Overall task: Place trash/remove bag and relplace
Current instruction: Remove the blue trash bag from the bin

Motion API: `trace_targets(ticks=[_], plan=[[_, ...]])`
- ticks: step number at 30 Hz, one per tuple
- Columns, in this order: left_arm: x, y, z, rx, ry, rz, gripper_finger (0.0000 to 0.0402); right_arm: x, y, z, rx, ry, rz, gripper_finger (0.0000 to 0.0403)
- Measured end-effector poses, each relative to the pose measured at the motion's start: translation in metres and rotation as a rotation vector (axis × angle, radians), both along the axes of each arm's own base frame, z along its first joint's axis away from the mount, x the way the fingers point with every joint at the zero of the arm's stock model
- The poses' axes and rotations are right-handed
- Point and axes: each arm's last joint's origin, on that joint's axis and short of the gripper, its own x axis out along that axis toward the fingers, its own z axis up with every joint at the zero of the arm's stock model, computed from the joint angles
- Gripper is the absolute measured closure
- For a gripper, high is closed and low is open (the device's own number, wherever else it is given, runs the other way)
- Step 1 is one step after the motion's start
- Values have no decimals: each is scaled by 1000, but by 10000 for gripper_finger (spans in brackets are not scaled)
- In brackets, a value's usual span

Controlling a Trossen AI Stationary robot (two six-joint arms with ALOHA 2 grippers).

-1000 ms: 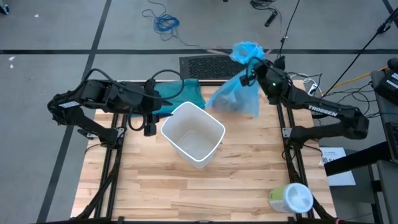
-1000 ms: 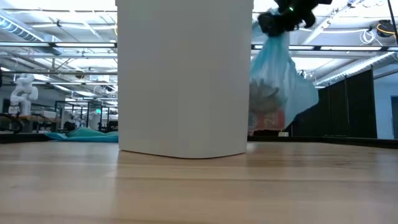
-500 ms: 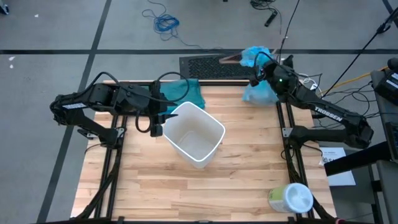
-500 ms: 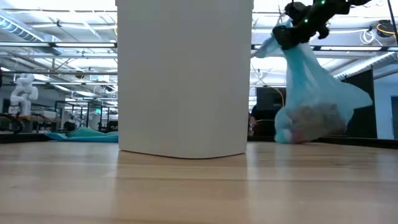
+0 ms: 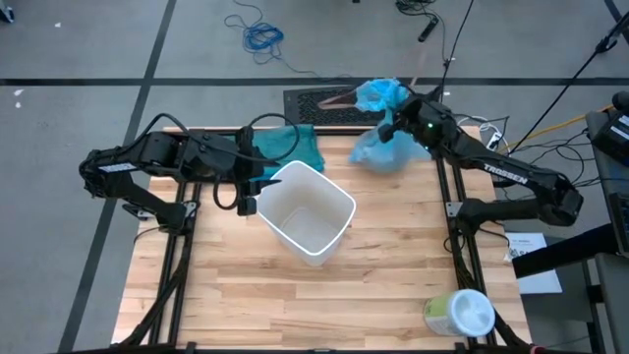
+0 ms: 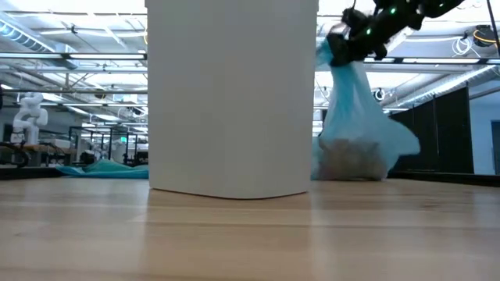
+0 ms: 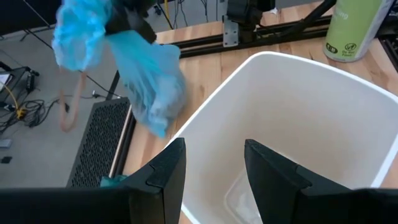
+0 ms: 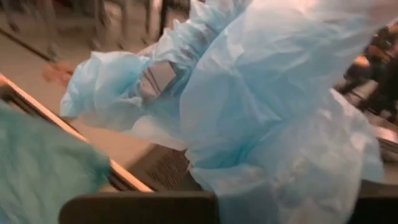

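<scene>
The bag (image 5: 386, 151) is a crinkly light-blue liner that hangs over the table's far right part, with brown paper trash (image 6: 350, 160) showing through its bottom. My right gripper (image 5: 390, 125) is shut on the bag high up, and the bag fills the right wrist view (image 8: 267, 112). The white bin (image 5: 307, 211) stands upright at the table's middle. My left gripper (image 5: 254, 190) is open at the bin's left rim (image 7: 208, 102). One finger (image 7: 273, 180) is over the inside and the other (image 7: 163, 180) is outside. I cannot tell whether they touch it. My right gripper holds the bag by its gathered neck (image 6: 349, 64), pinched between the shut fingers, which come about level from the table's right. The bunched top (image 5: 379, 95) sticks out past the fingers toward the far edge. The body hangs below; whether its lower end (image 6: 355, 173) rests on the table, I cannot tell.
A darker teal-green bag (image 5: 292, 147) lies on the table's far left part, behind the bin. A white-and-green wipes tub (image 5: 460, 313) stands at the near right corner. Bare wood lies in front of the bin. A black grille (image 5: 324, 103) sits beyond the far edge.
My right gripper has swung the bag out toward the table's right edge and back toward the left, and has sunk. The bag hung clear above the table a second ago. Its lower end is now down at table level behind the bin.
</scene>
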Motion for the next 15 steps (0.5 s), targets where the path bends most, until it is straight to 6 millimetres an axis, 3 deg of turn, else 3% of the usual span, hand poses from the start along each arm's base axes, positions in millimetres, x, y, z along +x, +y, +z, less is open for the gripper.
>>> trace_targets(ticks=[6,15], plan=[[0,0,0,0,5,2,242,-1,-5,-21,57,188,-159,403],[-1,0,-1,-2,6,15,242,-11,6,-26,63,392,-223,403]])
